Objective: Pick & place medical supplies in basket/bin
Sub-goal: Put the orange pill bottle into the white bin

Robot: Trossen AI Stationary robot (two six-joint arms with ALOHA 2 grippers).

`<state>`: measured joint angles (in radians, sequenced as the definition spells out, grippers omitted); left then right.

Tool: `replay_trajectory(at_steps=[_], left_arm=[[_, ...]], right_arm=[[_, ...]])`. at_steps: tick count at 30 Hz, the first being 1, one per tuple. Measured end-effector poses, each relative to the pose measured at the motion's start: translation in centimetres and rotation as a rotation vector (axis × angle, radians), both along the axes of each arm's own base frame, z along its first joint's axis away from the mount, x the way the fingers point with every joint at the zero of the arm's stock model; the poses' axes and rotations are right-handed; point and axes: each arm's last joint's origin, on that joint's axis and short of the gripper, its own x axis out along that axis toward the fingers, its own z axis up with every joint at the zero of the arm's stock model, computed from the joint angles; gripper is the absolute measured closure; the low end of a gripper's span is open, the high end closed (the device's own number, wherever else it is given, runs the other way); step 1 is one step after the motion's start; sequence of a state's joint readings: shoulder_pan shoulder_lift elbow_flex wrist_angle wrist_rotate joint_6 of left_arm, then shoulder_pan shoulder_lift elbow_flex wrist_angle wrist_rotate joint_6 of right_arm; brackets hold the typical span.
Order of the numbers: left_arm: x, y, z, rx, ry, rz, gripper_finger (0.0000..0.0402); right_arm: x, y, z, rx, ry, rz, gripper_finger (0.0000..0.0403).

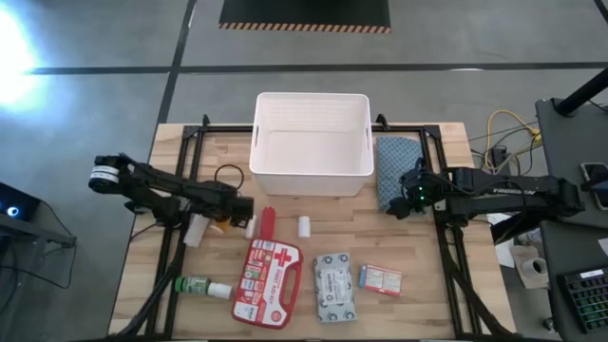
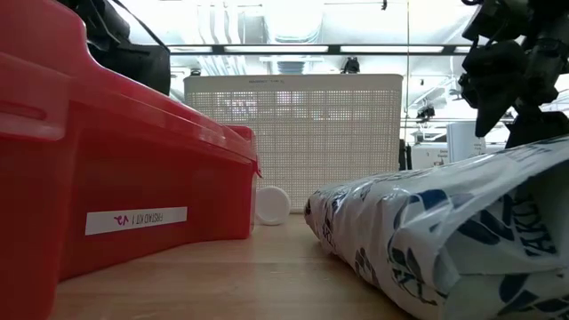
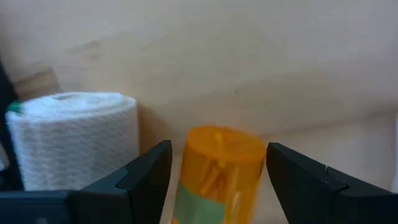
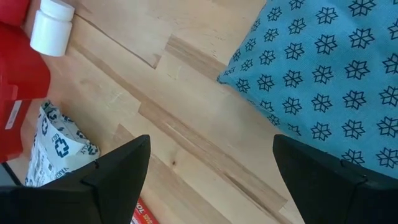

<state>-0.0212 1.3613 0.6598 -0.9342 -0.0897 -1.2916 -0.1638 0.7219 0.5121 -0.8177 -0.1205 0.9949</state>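
**Orange vial between spread fingers, white roll close alongside**

Wooden worktop (image 1: pixel 313 214) carries everything. From above, the white tub (image 1: pixel 312 142) sits at the far middle and looks empty. The left gripper (image 1: pixel 243 211) reaches low over the boards with an orange vial (image 1: pixel 220 226) just beside its tip and a white roll (image 1: pixel 251 226) close by; the red first-aid case (image 1: pixel 267 282), wipes pack (image 1: pixel 334 288), small box (image 1: pixel 380 278) and green bottle (image 1: pixel 197 285) lie well apart from it. The right gripper (image 1: pixel 408 197) waits at the edge of the blue cloth (image 1: pixel 397 171).

At table height the case, the pack and a second white roll (image 2: pixel 272 205) show.

The left wrist camera shows its fingers (image 3: pixel 146 174) spread, the vial standing between them, untouched. A roll lies just outside one finger; closing could nudge it, or the round vial could squirt out if pinched off-centre.

The right wrist camera shows fingers (image 4: pixel 118 171) spread over bare wood, holding nothing.
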Motion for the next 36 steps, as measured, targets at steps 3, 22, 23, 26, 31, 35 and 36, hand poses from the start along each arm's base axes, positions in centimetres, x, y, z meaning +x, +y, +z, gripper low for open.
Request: replay_trajectory(at_steps=[3, 22, 23, 26, 31, 35, 36], left_arm=[[-0.4, -0.1, -0.3, -0.049, 0.029, -0.048, 0.0162], [-0.6, -0.1, -0.8, -0.038, 0.029, -0.116, 0.0231], [-0.6, -0.1, -0.8, -0.039, 0.028, -0.122, 0.0243], [-0.2, -0.1, -0.4, -0.039, 0.011, -0.129, 0.0259], [1.6, -0.2, 3.0, -0.033, -0.097, -0.136, 0.0247], [2.7, -0.8, 8.6, -0.014, -0.152, -0.171, 0.024], [2.8, -1.0, 10.4, -0.007, -0.174, -0.183, 0.024]], right_arm=[[0.0, 0.0, 0.0, -0.004, 0.003, -0.014, 0.0074], [0.1, -0.2, 0.1, -0.047, -0.007, -0.059, 0.0074], [0.1, -0.2, 0.1, -0.046, -0.007, -0.061, 0.0074], [0.1, -0.2, 0.1, -0.042, -0.007, -0.071, 0.0074], [0.1, -0.2, 0.1, -0.039, -0.006, -0.076, 0.0074], [0.1, -0.2, 0.1, -0.041, -0.007, -0.073, 0.0074], [0.1, -0.2, 0.1, -0.044, -0.007, -0.068, 0.0074]])
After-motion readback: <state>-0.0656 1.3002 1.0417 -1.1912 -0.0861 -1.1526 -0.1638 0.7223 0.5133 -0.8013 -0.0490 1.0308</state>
